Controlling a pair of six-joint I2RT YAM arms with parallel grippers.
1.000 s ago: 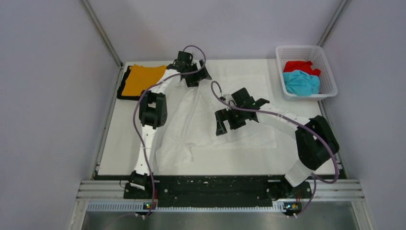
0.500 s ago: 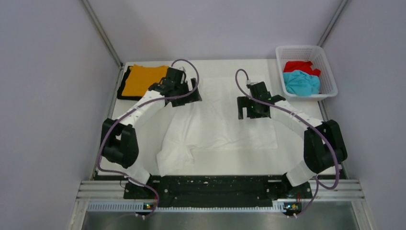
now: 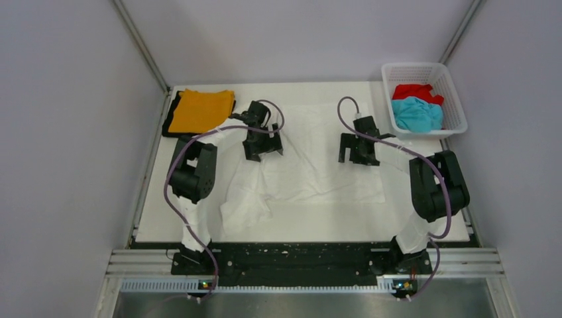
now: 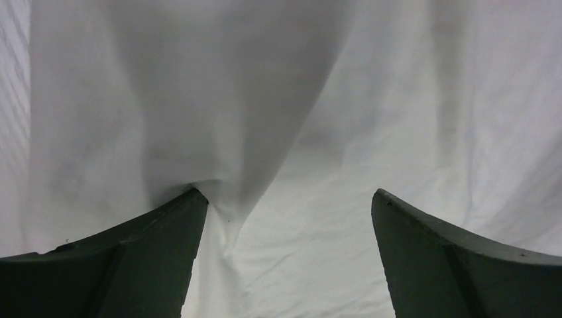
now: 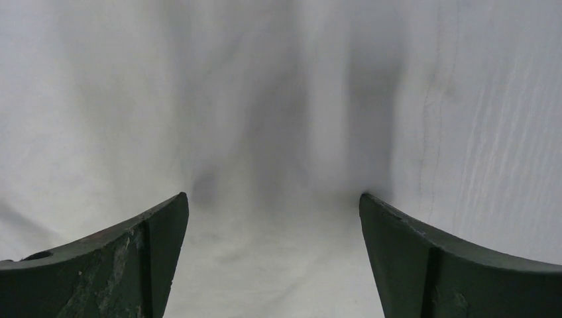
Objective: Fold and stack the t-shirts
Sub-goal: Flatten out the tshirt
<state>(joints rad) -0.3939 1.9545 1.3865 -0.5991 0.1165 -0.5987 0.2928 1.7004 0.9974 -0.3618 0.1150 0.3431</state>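
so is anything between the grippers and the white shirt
Nothing visible. The left gripper and right gripper both stand open right over the white t-shirt, and each wrist view shows only bare white cloth straight ahead.

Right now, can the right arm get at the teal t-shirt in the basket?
Probably yes: the right gripper is open and empty, and the teal t-shirt lies uncovered in the open basket.
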